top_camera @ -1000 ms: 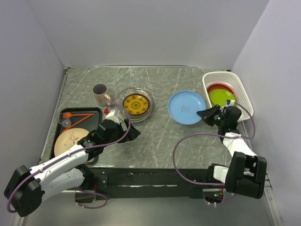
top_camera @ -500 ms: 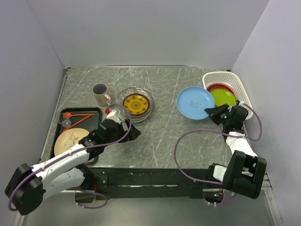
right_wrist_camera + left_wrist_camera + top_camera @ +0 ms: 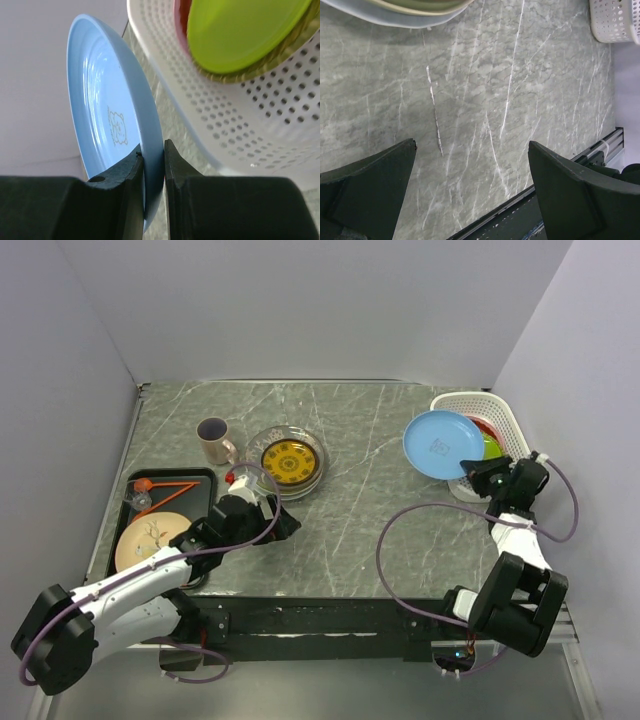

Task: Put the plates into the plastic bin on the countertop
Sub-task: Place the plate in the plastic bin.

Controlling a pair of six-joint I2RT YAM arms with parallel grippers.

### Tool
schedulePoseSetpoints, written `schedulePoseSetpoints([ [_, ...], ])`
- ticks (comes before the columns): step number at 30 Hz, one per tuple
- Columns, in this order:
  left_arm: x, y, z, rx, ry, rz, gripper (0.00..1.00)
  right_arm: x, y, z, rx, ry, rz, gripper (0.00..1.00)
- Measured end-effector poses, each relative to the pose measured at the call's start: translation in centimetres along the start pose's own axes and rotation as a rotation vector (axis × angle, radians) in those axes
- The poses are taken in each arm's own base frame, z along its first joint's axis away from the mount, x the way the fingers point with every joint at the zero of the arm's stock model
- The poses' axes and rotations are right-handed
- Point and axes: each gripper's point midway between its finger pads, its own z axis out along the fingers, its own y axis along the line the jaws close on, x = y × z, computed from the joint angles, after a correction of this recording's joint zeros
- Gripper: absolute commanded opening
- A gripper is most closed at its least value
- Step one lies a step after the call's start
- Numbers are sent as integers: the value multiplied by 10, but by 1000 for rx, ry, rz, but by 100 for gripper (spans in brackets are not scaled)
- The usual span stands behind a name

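Over the countertop, the plastic bin sits just beside the right gripper, with a green plate already inside. The blue plate is held fairly flat at the bin's rim, its edge pinched in the nearly closed jaws. Looks like the drop-in step: carry it over the wall and release. The left gripper is wide open and empty.

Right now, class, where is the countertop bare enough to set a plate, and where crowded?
Bare: the middle countertop, between the yellow-patterned plate and the plastic bin. Crowded: the left, with mug, black tray, left pincer; the bin, blue plate at its rim.
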Motion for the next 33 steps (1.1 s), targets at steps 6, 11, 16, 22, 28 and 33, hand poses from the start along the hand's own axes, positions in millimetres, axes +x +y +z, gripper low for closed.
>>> schedulePoseSetpoints([
  [6,-1,-1,-1,4,-5,5,99,-31,2,8,24,-73,38,0],
  [11,1,2,-2,-6,5,5,99,-42,-8,12,61,-119,105,0],
  [16,4,5,-4,-18,15,8,99,-53,-17,13,98,-173,158,0],
  [22,6,8,-7,-30,24,8,99,-70,-32,11,168,-268,198,0],
  [28,5,7,-9,-28,21,8,99,-78,-39,9,200,-315,226,0],
  [33,6,7,-9,-28,22,8,99,-81,-42,9,208,-333,248,0],
])
